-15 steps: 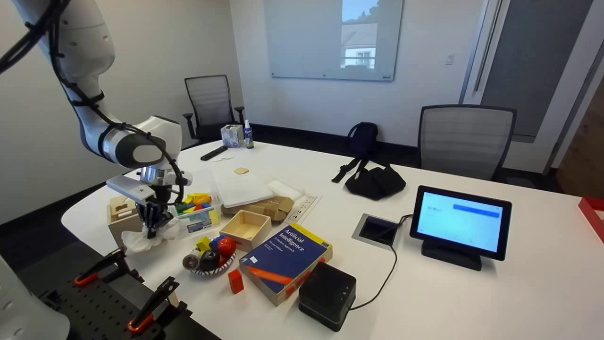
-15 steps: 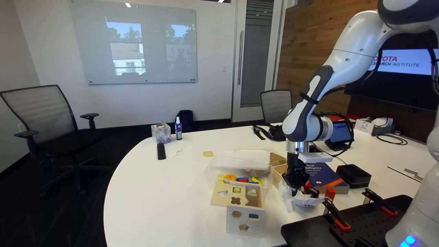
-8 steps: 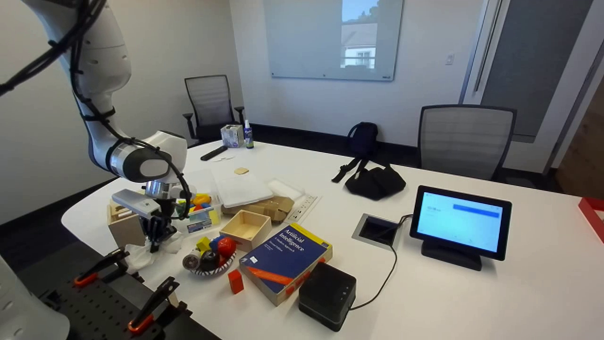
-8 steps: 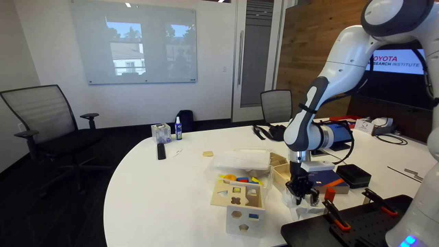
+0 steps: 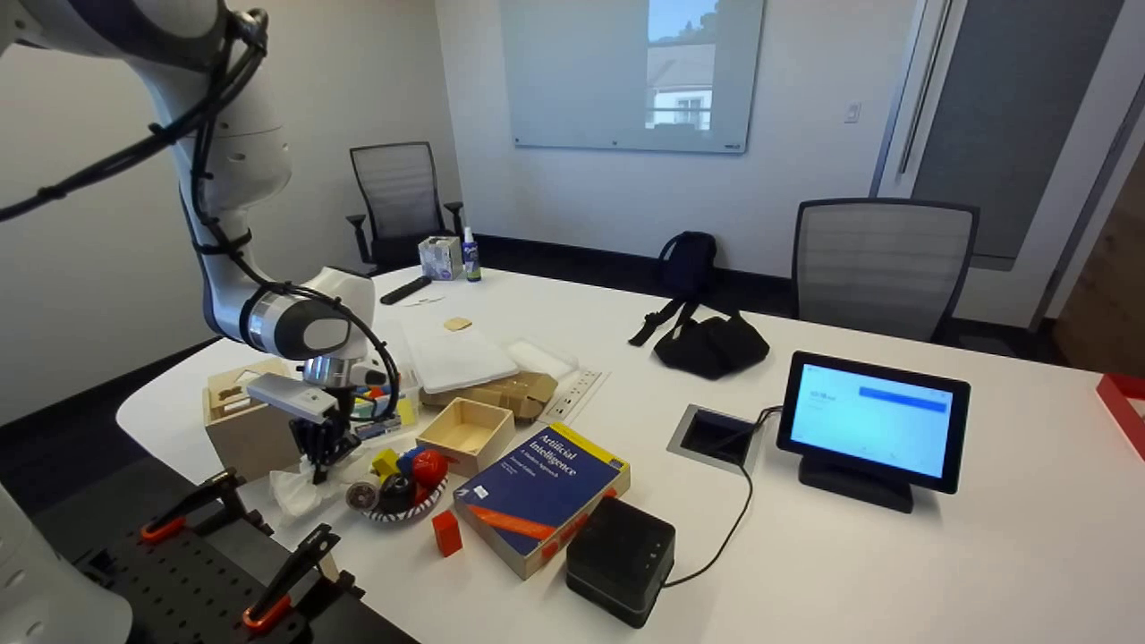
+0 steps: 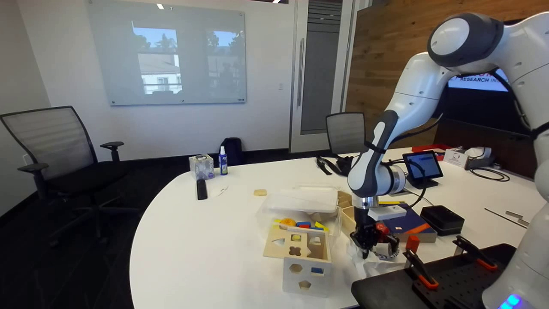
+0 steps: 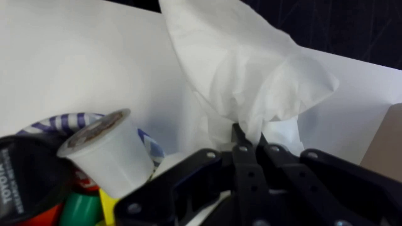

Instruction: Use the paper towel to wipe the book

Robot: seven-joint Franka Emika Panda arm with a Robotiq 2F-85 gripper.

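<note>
The book (image 5: 547,478) lies flat on the table, with a dark blue cover and an orange-red band. It is partly hidden behind the arm in an exterior view (image 6: 407,223) and out of the wrist view. My gripper (image 7: 249,135) is shut on the white paper towel (image 7: 238,72), which bunches between the fingertips and hangs loosely around them. In an exterior view the gripper (image 5: 319,472) is low over the table, between the wooden shape box and the bowl, apart from the book. The towel (image 5: 295,495) hangs beneath it, close to the table.
A striped bowl (image 5: 416,510) of toys and a coffee pod stands between gripper and book. A red block (image 5: 447,534) and a black box (image 5: 621,559) are near the book. A wooden tray (image 5: 467,436), shape box (image 5: 255,438) and clamps (image 5: 291,577) surround the gripper.
In an exterior view my gripper has moved right and a little lower, from beside the shape box towards the bowl, carrying the towel. The book has not moved.
</note>
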